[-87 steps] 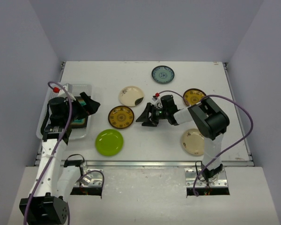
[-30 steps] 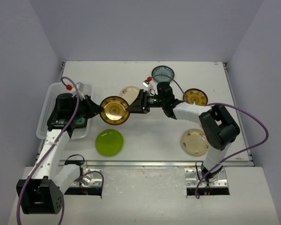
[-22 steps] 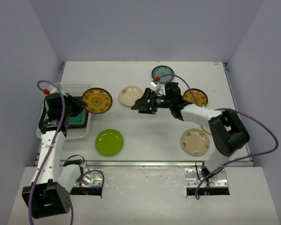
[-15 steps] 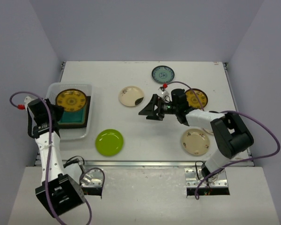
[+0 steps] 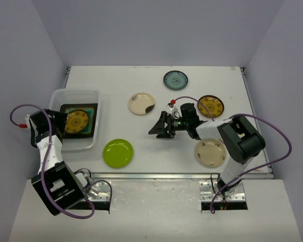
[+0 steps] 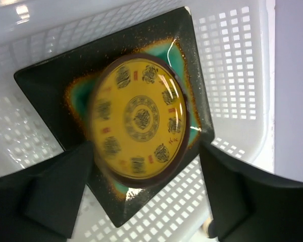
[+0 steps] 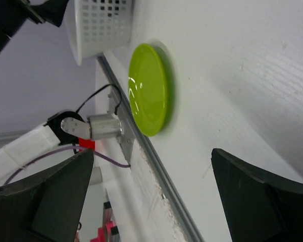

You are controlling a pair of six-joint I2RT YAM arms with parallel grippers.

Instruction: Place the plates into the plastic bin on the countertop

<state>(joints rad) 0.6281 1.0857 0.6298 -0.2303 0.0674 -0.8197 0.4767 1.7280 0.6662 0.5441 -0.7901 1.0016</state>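
Left gripper (image 6: 145, 151), wide open and empty, hangs over the yellow plate (image 6: 139, 118) lying on the teal plate (image 6: 45, 85) inside the plastic bin (image 6: 232, 65) at 9 o'clock on the countertop (image 5: 116, 85), while right gripper (image 5: 160, 126), also open and empty, sits near its middle.

No writing can be read anywhere; the yellow plate (image 6: 139, 118), on the square plate (image 6: 45, 85) in the bin (image 6: 232, 60), bears character-like marks too blurred to read.

Plain lavender-grey walls (image 5: 151, 30), soft even light
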